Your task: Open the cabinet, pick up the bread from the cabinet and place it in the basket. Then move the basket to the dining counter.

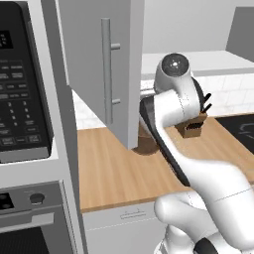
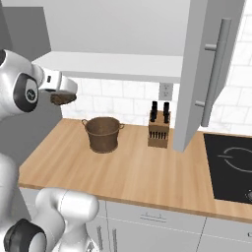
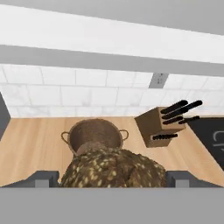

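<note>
You're holding the bread (image 3: 114,168) between the fingers (image 3: 113,179), spread wide around the loaf; it sits right at the tips, dark and seeded. In the right base view the same loaf (image 2: 62,99) hangs under the hand, above the surface (image 2: 133,172) and off to one side of the basket (image 2: 103,134).

From the hand camera the basket (image 3: 95,136) lies just beyond the loaf, its near rim tucked behind the bread, so the mouth is ahead of the fingers, not under them.

Risks:
- Let go here and the loaf likely clips the near rim or lands on the wood short of the basket. Carry it further forward first.
- The basket looks light. A loaf dropped on the rim could tip or shove it.
- The loaf looks about as wide as the basket mouth, though I can't judge that well from this angle. If it goes in crooked it may bridge the rim.
- The knife block (image 3: 165,124) stands beyond the fingers and to the side, near the basket; overshoot that way and you hit the handles.
- The open cabinet door (image 2: 204,74) hangs over the surface past the block. Keep the wrist clear of it.
</note>
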{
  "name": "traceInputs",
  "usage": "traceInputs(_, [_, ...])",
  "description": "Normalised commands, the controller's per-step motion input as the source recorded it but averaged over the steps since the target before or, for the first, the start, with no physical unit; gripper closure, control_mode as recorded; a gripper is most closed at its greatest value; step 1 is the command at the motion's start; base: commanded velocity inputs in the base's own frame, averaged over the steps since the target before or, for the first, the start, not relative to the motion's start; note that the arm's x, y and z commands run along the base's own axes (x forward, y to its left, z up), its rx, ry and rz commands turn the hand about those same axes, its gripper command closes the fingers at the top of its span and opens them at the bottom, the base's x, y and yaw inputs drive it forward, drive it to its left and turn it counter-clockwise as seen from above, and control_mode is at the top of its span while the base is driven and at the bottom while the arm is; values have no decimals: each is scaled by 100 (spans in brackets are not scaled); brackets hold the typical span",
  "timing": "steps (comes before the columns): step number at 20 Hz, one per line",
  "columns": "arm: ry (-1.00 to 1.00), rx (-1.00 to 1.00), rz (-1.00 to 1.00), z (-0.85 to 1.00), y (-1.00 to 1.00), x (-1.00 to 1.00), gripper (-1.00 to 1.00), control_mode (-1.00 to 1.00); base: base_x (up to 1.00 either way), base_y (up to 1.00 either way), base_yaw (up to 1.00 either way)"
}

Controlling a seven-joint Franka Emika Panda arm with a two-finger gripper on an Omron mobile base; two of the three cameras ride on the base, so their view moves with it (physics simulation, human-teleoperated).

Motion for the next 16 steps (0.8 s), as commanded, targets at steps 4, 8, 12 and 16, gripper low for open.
traceInputs(4, [25,4,0,-96,-24,-12,100,-100,0,0,0])
traceInputs(8, [17,4,4,-100,-31,50,100,-100,0,0,0])
traceInputs(12, [5,0,10,-81,-15,92,100,-100,0,0,0])
traceInputs(16, [2,0,12,-39,-2,84,100,-100,0,0,0])
